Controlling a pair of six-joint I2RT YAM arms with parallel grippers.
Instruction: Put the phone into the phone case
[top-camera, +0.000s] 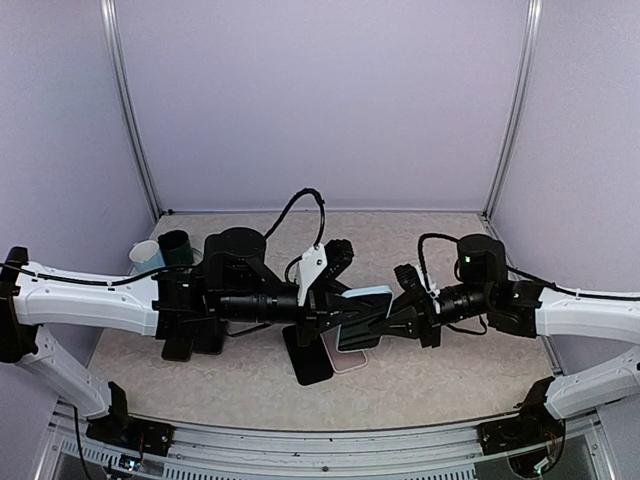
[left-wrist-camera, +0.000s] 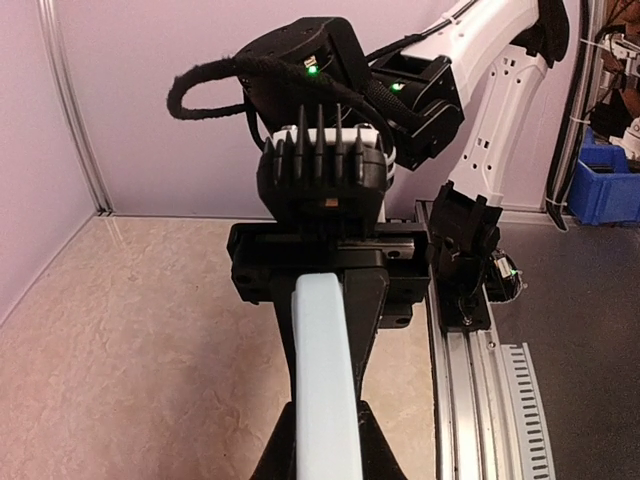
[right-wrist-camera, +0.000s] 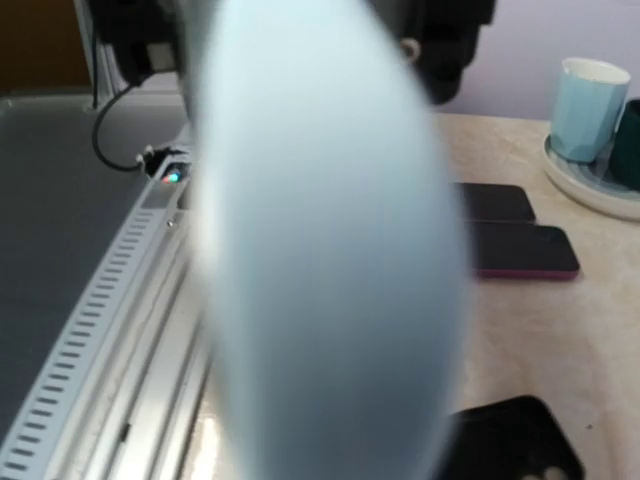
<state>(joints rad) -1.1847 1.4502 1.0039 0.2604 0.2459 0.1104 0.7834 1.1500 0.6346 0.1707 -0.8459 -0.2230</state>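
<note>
Light blue phone case (top-camera: 365, 298) held clear of the surface (top-camera: 450, 240) - left fingers (left-wrist-camera: 378, 452) pinching it edge-on; right fingers (top-camera: 408, 318) pressed together at the case's far end, grip on it not discernible; black phone (top-camera: 307, 358) lies flat just below the case.

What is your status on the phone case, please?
Left end effector and right end effector both shut on blue case, held up between them. Phone inside: cannot tell. Black phone lies on table below, untouched.
</note>
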